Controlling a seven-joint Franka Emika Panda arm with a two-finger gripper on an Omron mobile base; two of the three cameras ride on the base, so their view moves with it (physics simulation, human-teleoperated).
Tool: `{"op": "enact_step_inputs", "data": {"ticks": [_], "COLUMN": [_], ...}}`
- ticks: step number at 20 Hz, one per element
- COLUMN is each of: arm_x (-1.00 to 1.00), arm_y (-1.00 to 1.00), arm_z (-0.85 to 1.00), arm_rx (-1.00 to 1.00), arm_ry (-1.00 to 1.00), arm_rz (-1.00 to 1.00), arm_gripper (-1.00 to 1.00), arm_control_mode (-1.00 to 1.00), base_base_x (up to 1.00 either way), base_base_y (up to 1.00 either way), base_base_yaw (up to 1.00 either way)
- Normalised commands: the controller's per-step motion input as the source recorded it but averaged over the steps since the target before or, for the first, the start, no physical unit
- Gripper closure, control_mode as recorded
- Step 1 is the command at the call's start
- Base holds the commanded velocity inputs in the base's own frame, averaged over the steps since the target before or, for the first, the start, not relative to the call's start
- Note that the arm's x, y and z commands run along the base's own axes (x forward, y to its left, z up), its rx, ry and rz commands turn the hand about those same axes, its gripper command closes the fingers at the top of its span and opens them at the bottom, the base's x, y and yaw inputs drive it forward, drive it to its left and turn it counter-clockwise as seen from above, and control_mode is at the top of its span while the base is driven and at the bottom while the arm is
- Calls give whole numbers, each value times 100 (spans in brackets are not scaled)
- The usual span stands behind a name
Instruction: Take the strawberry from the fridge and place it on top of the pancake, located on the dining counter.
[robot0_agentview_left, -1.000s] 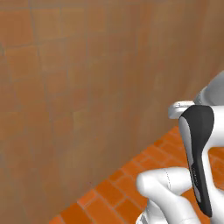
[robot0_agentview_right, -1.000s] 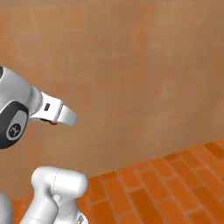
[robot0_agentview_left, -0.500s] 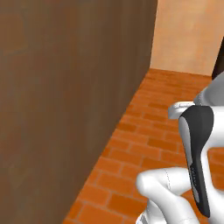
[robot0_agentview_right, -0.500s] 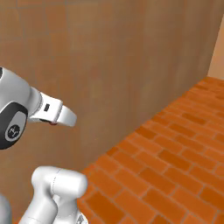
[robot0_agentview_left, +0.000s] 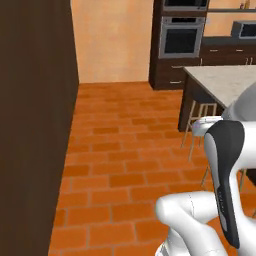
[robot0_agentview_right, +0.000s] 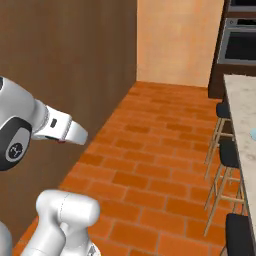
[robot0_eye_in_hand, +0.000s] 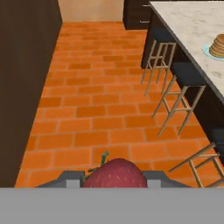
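- Orange brick flooring (robot0_agentview_left: 125, 150) is stretching ahead between a dark wood wall (robot0_agentview_left: 30, 125) on one side and the dining counter (robot0_eye_in_hand: 192, 30) on the other, with a built-in oven (robot0_agentview_left: 181, 37) standing at the far end.
- Pale marbled stone is topping the dining counter, and bar stools (robot0_eye_in_hand: 170, 83) are lining its near side.
- In the hand view the gripper (robot0_eye_in_hand: 114, 178) is closing snugly on the strawberry (robot0_eye_in_hand: 114, 175), which is sitting red and leafy between the two dark finger tips.
- In the right base view the hand is sticking out from the arm, with a speck of red showing under it.
- The pancake (robot0_eye_in_hand: 217, 46) is resting on its pale blue plate on the counter top, well apart from the berry and off toward the upper right of the hand view.
- Judging from this, the carrying step is under way; the berry is in hand and not yet delivered.
- Doing it well likely means holding the grip firm, driving up beside the counter clear of the stools, then lifting the hand over the edge and centring the berry above the stack before letting go.
- Releasing low over the top pancake should be keeping the round berry from rolling off.
- The lower part of the strawberry is being cut off at the bottom of the hand view, so how deep the grip is sitting is hard to tell.
- The pancake and its plate are being clipped by the frame edge, so the plate's full outline cannot be seen.
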Motion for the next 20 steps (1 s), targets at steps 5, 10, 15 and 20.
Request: {"op": "enact_step_inputs", "data": {"ticks": [5,10,15,20], "arm_x": [0,0,0,0], "arm_y": [0,0,0,0], "arm_z": [0,0,0,0], "arm_rx": [0,0,0,0], "arm_ry": [0,0,0,0], "arm_rz": [0,0,0,0], "arm_gripper": [100,100,100,100], "arm_control_mode": [100,100,100,100], "base_base_x": [91,90,90,92], "base_base_y": [0,13,43,43], "base_base_yaw": [-72,-76,-75,-74]}}
